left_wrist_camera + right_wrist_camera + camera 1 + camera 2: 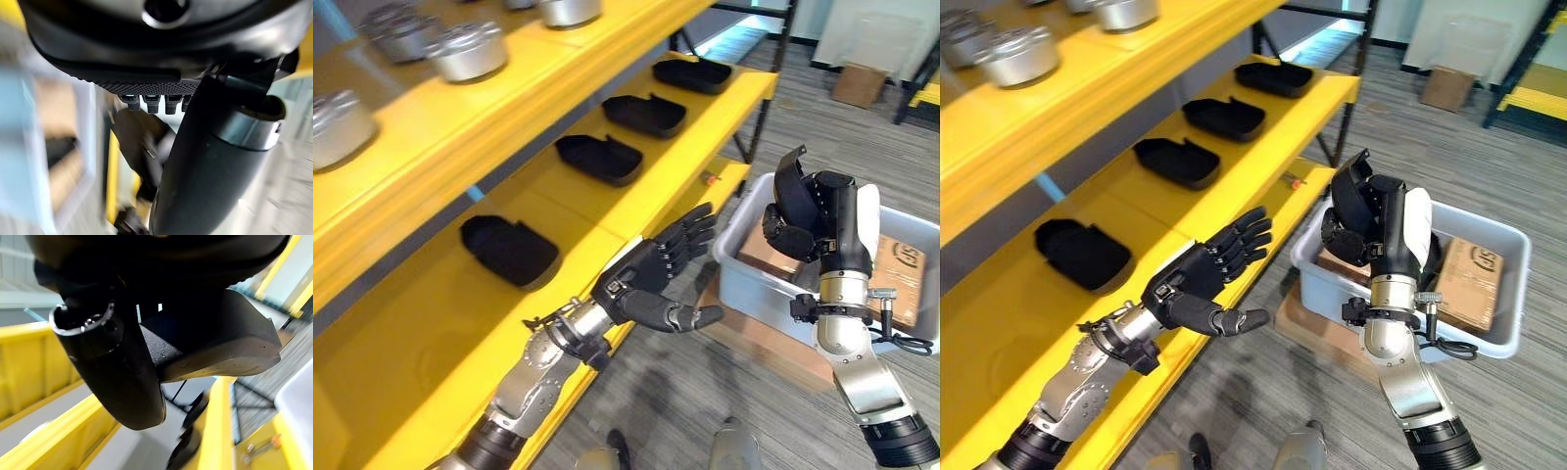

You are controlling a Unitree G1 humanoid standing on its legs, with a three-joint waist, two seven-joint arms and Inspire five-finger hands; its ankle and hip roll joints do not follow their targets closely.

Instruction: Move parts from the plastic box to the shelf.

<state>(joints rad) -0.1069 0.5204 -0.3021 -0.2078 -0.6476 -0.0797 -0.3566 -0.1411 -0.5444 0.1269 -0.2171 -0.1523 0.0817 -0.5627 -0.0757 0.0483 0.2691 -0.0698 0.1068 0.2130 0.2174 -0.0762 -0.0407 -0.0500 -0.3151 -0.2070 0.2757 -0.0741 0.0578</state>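
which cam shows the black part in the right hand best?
Right wrist view: the black part sits close, its edge and face clear, pinched by the right hand. Both eye views show it small above the plastic box.

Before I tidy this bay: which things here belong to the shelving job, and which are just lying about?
Job:
black part held in the right hand
grey plastic box
yellow shelf
four black parts already on it
left hand, open

Lying about:
silver metal parts on the upper shelf
cardboard box on the floor

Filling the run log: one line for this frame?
right hand: shut on black part, above plastic box | left hand: open, by shelf | four parts shelved
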